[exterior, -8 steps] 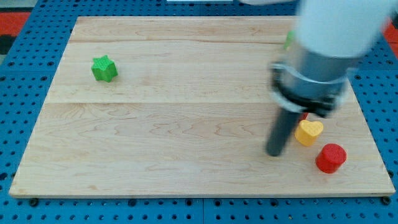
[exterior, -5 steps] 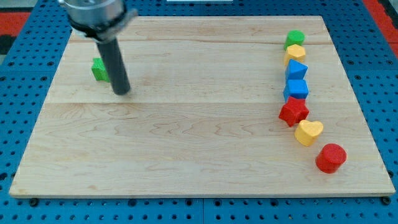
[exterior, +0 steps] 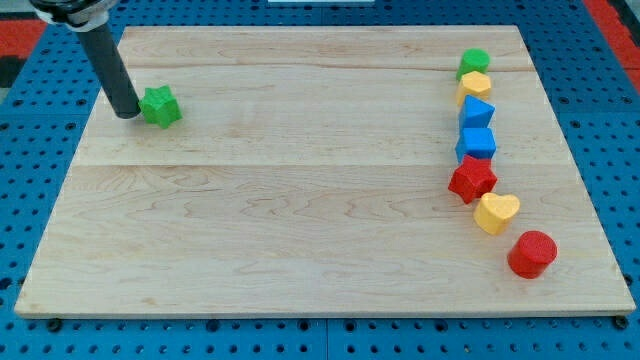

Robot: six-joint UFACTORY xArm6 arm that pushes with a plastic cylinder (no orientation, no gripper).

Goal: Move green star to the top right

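Note:
The green star (exterior: 160, 106) lies on the wooden board (exterior: 300, 200) near the view's upper left. My tip (exterior: 126, 113) rests on the board just left of the star, touching or almost touching its left side. The dark rod rises from the tip toward the view's top left corner.
A column of blocks runs down the view's right side: a green block (exterior: 474, 62), a yellow block (exterior: 474, 85), two blue blocks (exterior: 477, 110) (exterior: 477, 142), a red star (exterior: 472, 180), a yellow heart (exterior: 496, 212) and a red cylinder (exterior: 531, 253).
The rod swept from the right side of the board across to the left, passed the green star's right side, and now stands at its left. The star sits slightly further left than before.

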